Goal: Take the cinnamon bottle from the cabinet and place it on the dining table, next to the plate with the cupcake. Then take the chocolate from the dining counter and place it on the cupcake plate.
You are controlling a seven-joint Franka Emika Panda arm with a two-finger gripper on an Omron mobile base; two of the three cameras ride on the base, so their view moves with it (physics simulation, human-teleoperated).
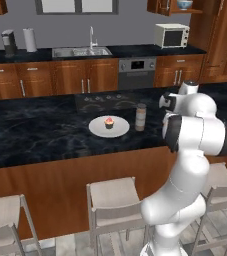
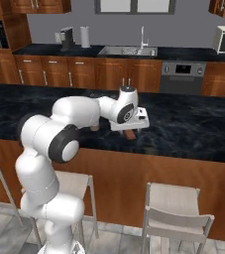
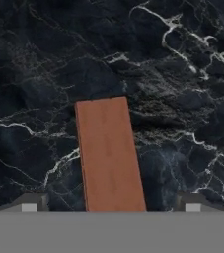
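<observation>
Jaws spread fully wide, straddling the chocolate [image 3: 109, 155], not gripping it.

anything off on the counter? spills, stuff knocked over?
Nothing stands out. The cinnamon bottle stands upright beside the plate, the cupcake sits upright on it, and the chocolate lies flat on the dark counter between the open gripper's fingertips. No spills visible.

Wooden cabinets [image 1: 85, 75], black marble counter [image 1: 35, 130], stools [image 1: 112, 200]

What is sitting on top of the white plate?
A small cupcake with a red top sits in the middle of the white plate. The cupcake covers the plate's centre.
</observation>
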